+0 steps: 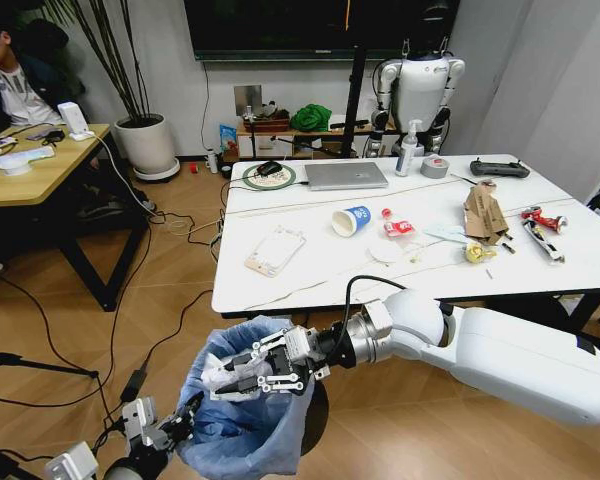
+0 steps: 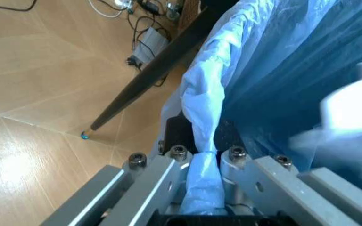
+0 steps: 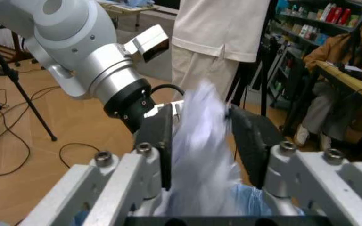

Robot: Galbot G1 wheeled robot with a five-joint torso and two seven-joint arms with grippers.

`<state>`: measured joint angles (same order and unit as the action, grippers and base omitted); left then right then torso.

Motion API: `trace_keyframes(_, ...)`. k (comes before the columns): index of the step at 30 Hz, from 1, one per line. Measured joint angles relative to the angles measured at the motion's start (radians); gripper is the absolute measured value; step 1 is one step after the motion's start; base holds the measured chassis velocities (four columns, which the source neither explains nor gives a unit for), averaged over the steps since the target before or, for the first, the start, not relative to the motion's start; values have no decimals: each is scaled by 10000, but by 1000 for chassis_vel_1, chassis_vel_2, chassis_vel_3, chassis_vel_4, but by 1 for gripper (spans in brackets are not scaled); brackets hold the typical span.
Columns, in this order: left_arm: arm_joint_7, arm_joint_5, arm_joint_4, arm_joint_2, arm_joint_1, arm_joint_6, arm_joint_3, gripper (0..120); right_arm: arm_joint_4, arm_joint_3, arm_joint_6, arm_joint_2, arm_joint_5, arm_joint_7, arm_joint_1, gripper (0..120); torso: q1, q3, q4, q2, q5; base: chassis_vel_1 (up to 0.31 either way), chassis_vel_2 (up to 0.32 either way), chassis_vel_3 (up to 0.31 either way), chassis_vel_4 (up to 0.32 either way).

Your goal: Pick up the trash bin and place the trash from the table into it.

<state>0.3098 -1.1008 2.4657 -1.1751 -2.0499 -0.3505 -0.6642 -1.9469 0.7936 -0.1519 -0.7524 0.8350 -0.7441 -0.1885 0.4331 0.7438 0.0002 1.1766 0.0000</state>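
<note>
Below the near edge of the surface (image 1: 280,290), my left gripper (image 1: 175,432) holds the trash bin (image 1: 242,405) off to the side, its jaws pinching a bunched fold of the blue liner (image 2: 204,188) at the rim. That grip keeps the bin's mouth open and facing up so waste can fall straight in.

My right gripper (image 1: 242,377) reaches out over that opening with a crumpled white wrapper (image 3: 200,155) between its pads (image 3: 160,141). The jaws stand partly spread, and the wrapper appears blurred, so I judge it is slipping free; I cannot tell whether the pads grip it at all. The arm is extended low and level, which puts the wrapper directly above the liner and not beside it.

Outstanding litter on the surface: a blue-white paper cup (image 1: 353,220), a red-white snack pack (image 1: 398,227), torn brown cardboard (image 1: 485,213), a yellow scrap (image 1: 476,253) and a flat white packet (image 1: 275,250). I judge the clearing as begun, with most items remaining.
</note>
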Motion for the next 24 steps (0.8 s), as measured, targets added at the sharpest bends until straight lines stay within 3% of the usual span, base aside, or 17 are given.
trace_keyframes(9, -5, -4, -38, -10, 41, -4, 37, 0, 45, -37, 3, -35, 62, 120, 28, 67, 0, 0, 0, 0, 0, 0, 0, 0, 0)
trace_keyframes(15, -79, 410, -102, -31, -221, -34, 100, 0, 549, -887, 136, -99, 713, 663, 39, 88, 0, 0, 1, 0, 1, 0, 0, 0, 0)
trace_keyframes(18, -152, 418, -66, 0, -231, -32, -26, 0, 782, -1427, 151, -8, 1188, 2115, 133, 98, 0, 0, 1, 0, 1, 0, 0, 0, 0)
trace_keyframes(21, -161, 389, -24, 6, -156, -22, -98, 0, 807, -1688, 212, -4, 1334, 3055, 118, 100, 0, 0, 0, 0, 0, 0, 0, 0, 0)
trace_keyframes(24, -165, 344, -8, 33, -86, -5, -179, 0, 848, -2239, 421, -308, 1813, 5695, -122, 100, 0, 0, -2, 0, 1, 0, 0, 0, 0)
